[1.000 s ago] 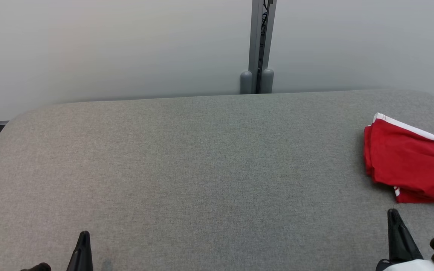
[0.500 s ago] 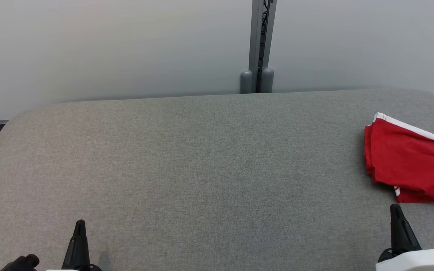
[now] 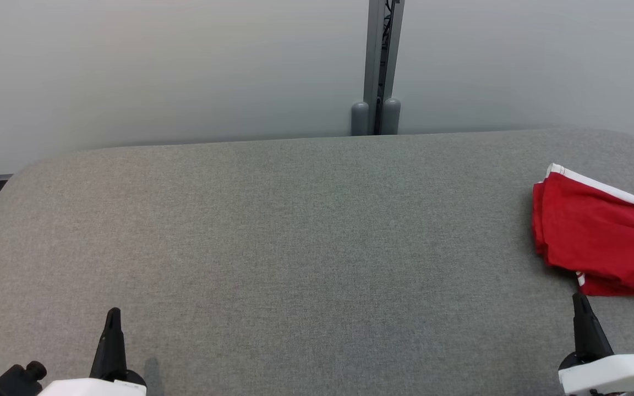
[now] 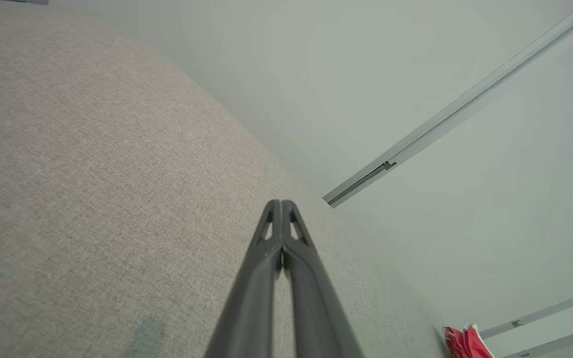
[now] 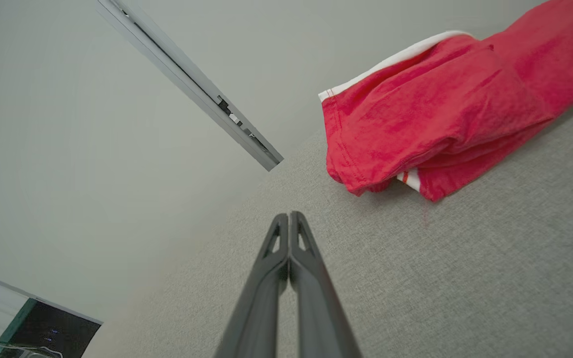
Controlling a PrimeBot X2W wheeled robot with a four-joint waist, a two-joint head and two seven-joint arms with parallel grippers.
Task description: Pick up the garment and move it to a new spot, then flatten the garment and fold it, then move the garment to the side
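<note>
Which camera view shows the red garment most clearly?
The right wrist view: the garment lies close there, its folds and white trim plain. The head view cuts it off at the right edge; the left wrist view catches a small red bit far away.

Both arms sit low in the head view, left tool (image 3: 113, 314) at the lower left and right tool (image 3: 578, 300) at the lower right, dark fingers pointing straight ahead. Both are closed all the way: the wrist views show the left fingers (image 4: 264, 258) and the right fingers (image 5: 309, 271) pressed together tip to tip. A bit of white left wrist casing (image 3: 97, 388) and right wrist casing (image 3: 614, 374) shows behind them.
</note>
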